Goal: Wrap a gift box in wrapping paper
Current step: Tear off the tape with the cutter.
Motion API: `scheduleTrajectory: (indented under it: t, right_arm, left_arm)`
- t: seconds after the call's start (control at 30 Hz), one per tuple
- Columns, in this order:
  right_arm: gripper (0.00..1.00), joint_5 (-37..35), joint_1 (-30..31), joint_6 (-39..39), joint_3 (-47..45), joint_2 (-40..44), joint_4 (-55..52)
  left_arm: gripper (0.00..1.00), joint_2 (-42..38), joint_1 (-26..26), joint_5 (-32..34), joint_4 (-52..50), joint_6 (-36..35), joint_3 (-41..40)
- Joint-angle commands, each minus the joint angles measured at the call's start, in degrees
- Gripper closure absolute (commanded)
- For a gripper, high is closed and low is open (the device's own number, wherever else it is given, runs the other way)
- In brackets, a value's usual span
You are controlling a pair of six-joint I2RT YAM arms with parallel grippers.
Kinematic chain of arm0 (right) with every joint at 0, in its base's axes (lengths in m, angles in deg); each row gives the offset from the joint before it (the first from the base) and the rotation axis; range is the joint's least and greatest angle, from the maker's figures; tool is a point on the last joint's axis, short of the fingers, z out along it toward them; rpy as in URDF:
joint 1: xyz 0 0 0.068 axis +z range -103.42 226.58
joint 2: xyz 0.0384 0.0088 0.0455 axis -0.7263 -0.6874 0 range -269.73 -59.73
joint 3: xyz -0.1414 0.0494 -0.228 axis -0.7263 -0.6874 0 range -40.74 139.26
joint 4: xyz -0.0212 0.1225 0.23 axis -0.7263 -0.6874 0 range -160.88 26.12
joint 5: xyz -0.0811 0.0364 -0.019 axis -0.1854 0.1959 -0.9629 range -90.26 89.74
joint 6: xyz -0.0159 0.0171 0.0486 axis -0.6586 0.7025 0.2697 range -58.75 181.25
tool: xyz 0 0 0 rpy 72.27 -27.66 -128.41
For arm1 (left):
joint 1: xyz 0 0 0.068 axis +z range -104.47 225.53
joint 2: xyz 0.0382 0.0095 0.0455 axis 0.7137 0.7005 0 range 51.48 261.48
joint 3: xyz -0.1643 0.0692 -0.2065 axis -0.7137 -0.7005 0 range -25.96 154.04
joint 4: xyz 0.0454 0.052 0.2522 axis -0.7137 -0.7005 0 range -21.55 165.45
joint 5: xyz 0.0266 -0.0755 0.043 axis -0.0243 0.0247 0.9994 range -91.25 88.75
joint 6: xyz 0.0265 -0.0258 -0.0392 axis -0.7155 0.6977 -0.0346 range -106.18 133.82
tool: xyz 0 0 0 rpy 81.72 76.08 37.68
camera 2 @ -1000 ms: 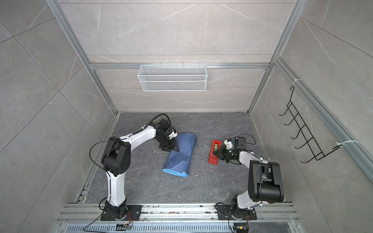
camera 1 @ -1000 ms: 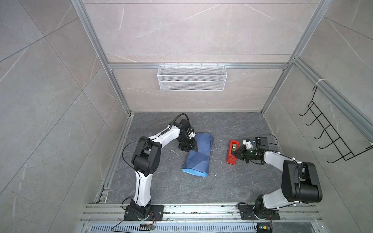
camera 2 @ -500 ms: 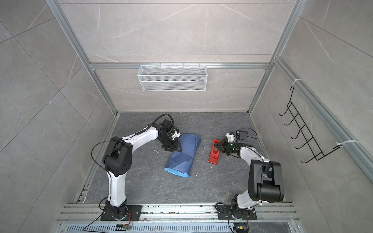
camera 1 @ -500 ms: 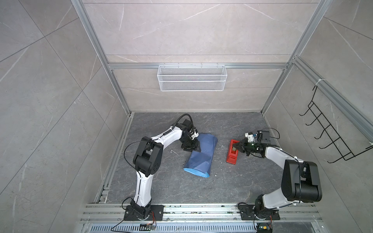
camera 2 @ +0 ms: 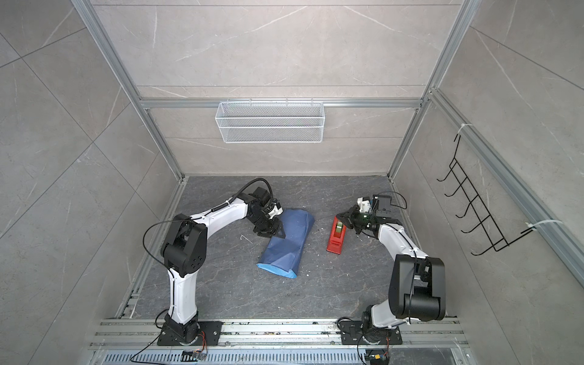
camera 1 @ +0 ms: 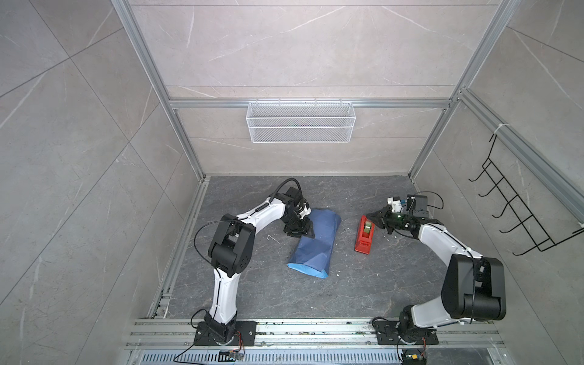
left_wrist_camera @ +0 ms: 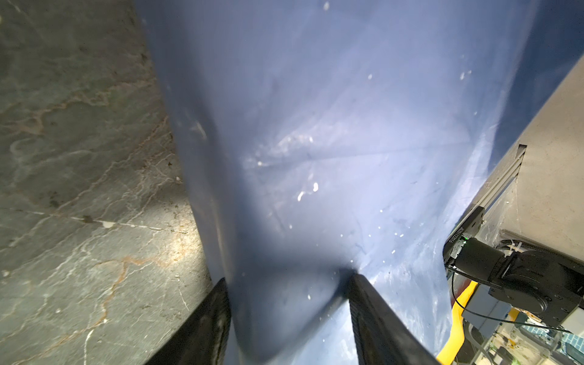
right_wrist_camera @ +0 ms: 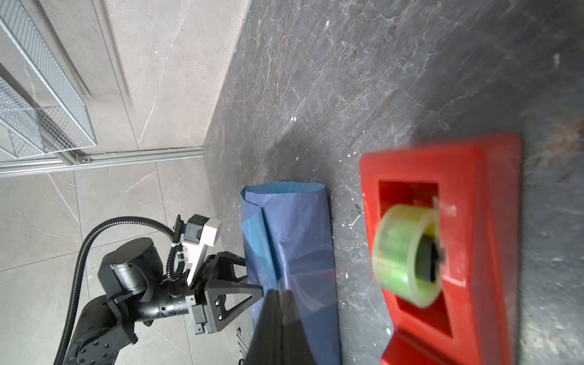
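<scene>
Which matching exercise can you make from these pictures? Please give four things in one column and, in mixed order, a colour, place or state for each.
Things:
1. wrapping paper
2. tape dispenser
3. wire basket
4. right gripper

Descriptions:
A. red
B. white, hung on the back wall
C. shut, close to the dispenser
D. blue, between the fingers of the left gripper

Pairs: 1-D, 2-A, 3-B, 4-C
</scene>
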Motion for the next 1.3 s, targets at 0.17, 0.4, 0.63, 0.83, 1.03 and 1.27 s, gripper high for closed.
scheduleTrajectory:
  t: [0.17,0.4,0.63,0.83,1.03,1.27]
  right_arm:
    - [1.00,1.7,0.0,1.8,-1.1,6.3,1.8]
    - [1.00,1.7,0.7,2.8,-11.1,12.1,3.9]
    - [1.00,0.4,2.4,2.3,-21.1,18.9,2.1]
    - [1.00,0.4,2.9,2.2,-27.6,18.5,5.0]
    - [1.00,0.5,3.0,2.0,-30.1,14.8,8.6]
    - [1.00,0.2,3.3,2.5,-29.0,13.0,10.3]
  left_arm:
    - [0.39,3.7,-1.0,5.9,-1.6,0.5,-2.4]
    - [0.39,4.0,-1.0,5.4,-1.6,0.8,-2.3]
    - [0.39,4.2,-1.0,5.1,-1.4,0.9,-2.3]
    - [0.39,3.4,-1.0,5.5,-1.0,0.6,-2.9]
    - [0.39,3.8,-1.0,6.0,-1.8,0.5,-2.0]
    - [0.39,4.0,-1.1,6.2,-1.8,0.3,-2.0]
